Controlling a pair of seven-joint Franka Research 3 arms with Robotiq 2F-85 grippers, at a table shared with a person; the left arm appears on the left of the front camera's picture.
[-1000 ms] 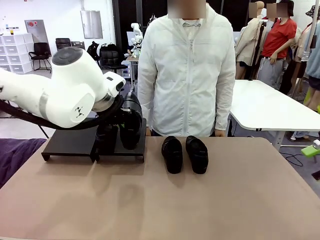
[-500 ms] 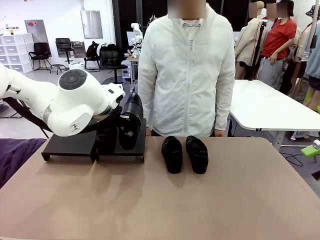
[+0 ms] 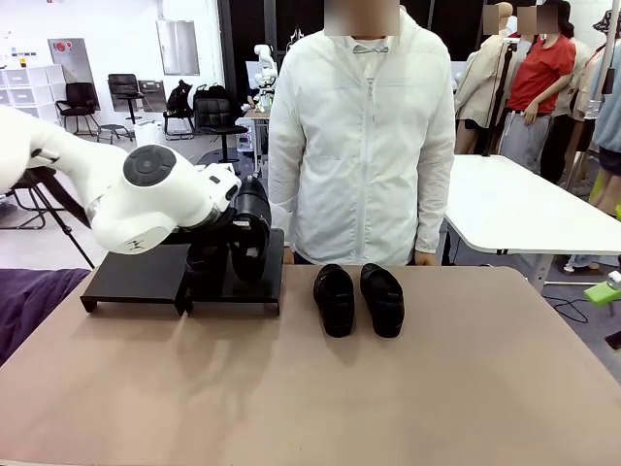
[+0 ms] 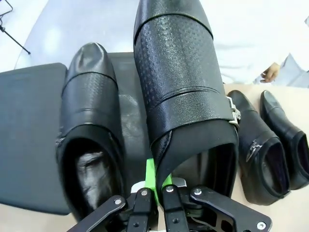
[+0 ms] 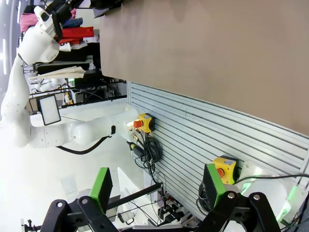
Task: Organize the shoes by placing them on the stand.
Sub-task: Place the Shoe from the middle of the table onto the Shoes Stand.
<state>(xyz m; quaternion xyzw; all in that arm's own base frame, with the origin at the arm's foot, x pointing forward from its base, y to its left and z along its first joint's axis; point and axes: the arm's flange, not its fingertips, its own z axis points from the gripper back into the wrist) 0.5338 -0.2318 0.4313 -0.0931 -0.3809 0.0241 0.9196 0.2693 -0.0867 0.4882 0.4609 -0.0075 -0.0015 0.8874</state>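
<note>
1. At the left of the front view, the white left arm (image 3: 146, 199) reaches over the low black stand (image 3: 131, 277), which sits at the far left of the tan table (image 3: 408, 388).
2. Seen from the wrist, the left gripper (image 4: 155, 186) has its fingers clamped on the heel rim of a black shoe (image 4: 178, 72), with a green pad (image 4: 150, 175) pressed against the leather edge.
3. That shoe hangs over the right section of the stand, toe pointing away from the wrist camera. Whether its sole touches the top cannot be told.
4. Just beside it, to its left in the wrist view, a second shoe (image 4: 89, 130) lies flat on the stand with its toe pointing the same way.
5. At the centre of the front view, two more shoes (image 3: 335, 299) lie side by side on the table, right of the stand and apart from it.
6. Behind that pair, a person in a white jacket (image 3: 361, 136) stands at the far side of the table.
7. Off the table's right edge, the right gripper (image 5: 157, 183) has its fingers spread wide and released, facing a grey slatted panel (image 5: 203, 130).
</note>
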